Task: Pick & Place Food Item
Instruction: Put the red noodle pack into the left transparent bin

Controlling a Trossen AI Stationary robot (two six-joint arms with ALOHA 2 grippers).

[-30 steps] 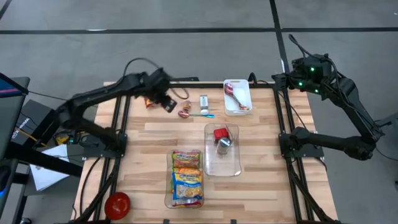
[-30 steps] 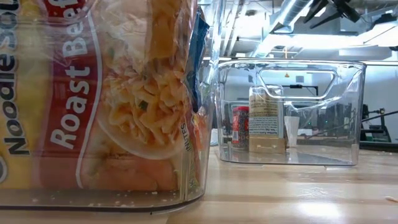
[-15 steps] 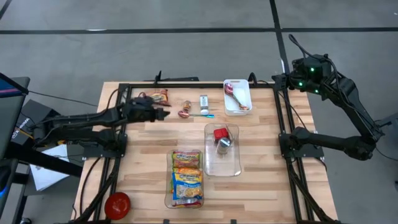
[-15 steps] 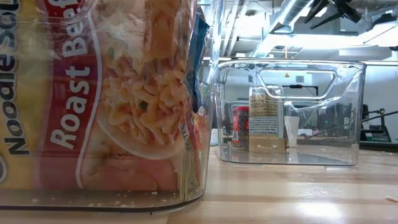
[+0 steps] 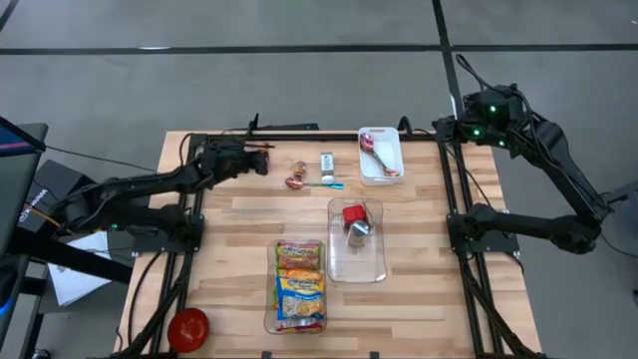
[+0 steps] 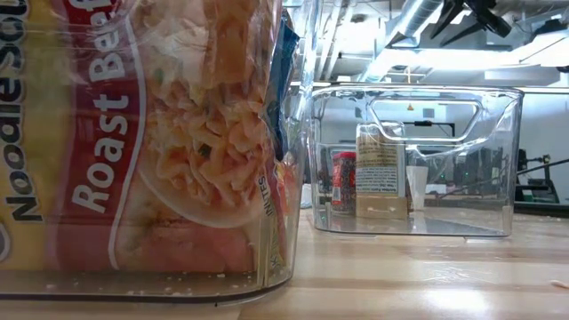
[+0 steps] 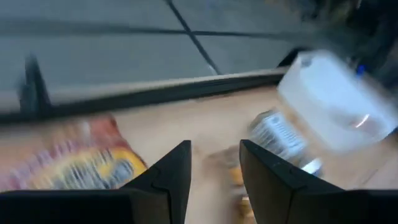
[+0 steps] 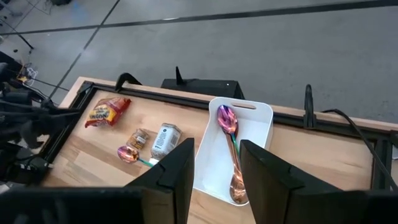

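One second back my left gripper (image 5: 261, 160) hung over the counter (image 5: 239, 249); now it sits low at ten o'clock, jaws apart and empty, beside the snack packet (image 8: 107, 111). Right gripper (image 8: 214, 163) waits, jaws apart.

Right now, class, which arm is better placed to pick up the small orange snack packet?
Left: its gripper sits right beside the snack packet, jaws open; the right gripper waits beyond the table's far right corner.

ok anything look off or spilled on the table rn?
Nothing spilled. Only oddity: one spoon lies loose on the wood beside a small packet, while the others sit in the white tray. The noodle packs and the cans are in their clear bins.
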